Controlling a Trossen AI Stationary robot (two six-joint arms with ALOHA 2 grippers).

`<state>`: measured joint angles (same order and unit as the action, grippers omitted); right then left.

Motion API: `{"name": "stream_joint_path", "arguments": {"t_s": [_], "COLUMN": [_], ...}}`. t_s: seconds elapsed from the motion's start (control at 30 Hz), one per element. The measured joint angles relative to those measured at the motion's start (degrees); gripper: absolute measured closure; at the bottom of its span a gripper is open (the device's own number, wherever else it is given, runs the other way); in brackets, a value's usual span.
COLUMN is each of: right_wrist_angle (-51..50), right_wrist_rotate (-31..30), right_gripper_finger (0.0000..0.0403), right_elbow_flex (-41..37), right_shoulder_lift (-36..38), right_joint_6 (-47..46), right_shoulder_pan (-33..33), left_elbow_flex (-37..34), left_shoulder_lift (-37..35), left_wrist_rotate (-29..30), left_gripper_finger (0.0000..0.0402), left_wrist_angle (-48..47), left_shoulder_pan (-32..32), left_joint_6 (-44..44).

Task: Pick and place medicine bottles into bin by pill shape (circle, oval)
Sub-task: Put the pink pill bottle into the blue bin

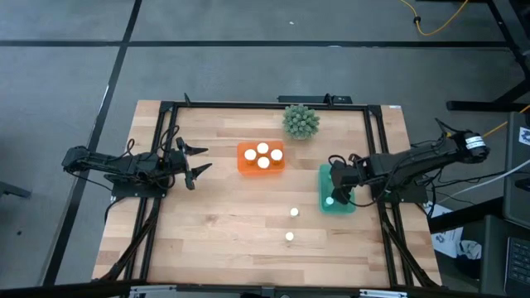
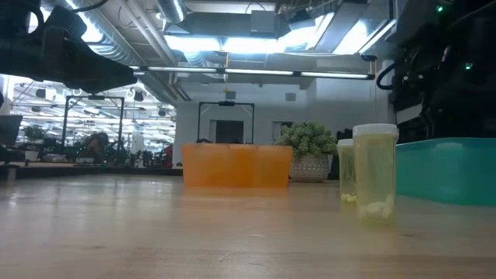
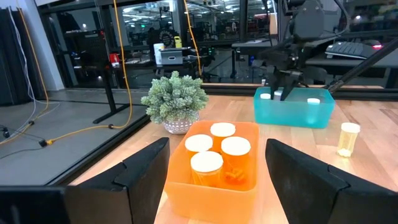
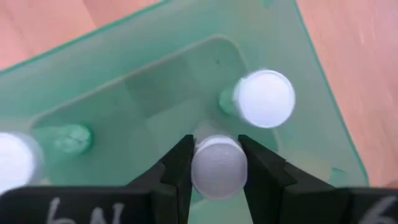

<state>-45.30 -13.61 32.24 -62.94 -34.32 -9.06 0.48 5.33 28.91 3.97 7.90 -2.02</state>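
The orange tray (image 1: 261,157) holds several white-topped bottles (image 3: 217,149). The teal tray (image 1: 335,192) stands to its right. Two bottles stand in it: one (image 4: 264,99) beside my right gripper and one (image 4: 12,158) further along. My right gripper (image 1: 339,185) reaches down into the teal tray and is shut on a third bottle (image 4: 217,168). Two more bottles (image 1: 293,212) (image 1: 289,237) stand upright on the table, nearer than the trays. My left gripper (image 1: 195,162) is open and empty, left of the orange tray. My right gripper pinches the bottle's white cap (image 4: 217,163) between its two fingers, one finger (image 4: 179,167) on each side. The fingers come from above, pointing down into the teal tray. The bottle is upright inside the tray. I cannot tell whether its base rests on the tray floor.
A spiky green plant ball (image 1: 301,121) in a pot stands behind the orange tray at the table's far edge. A dark frame (image 1: 166,108) runs along the table's sides. Bare wood lies between my left gripper and the two loose bottles.
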Motion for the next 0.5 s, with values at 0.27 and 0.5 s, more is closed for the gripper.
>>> {"name": "stream_joint_path", "arguments": {"t_s": [0.27,0.5], "right_wrist_angle": [-0.26,0.06], "right_wrist_rotate": [0.22,0.26], "right_gripper_finger": [0.0292,0.0271], "right_elbow_flex": [0.03,0.03], "right_shoulder_lift": [-0.07,-0.07], "right_joint_6": [1.36,1.55], "right_shoulder_pan": [2.72,3.22], "left_elbow_flex": [0.0,0.0], "left_shoulder_lift": [-0.01,-0.01], "left_wrist_rotate": [0.0,0.0], "left_gripper_finger": [0.0145,0.0145], "left_wrist_angle": [0.0,0.0], "left_shoulder_pan": [0.0,0.0], "left_joint_6": [0.0,0.0]}}
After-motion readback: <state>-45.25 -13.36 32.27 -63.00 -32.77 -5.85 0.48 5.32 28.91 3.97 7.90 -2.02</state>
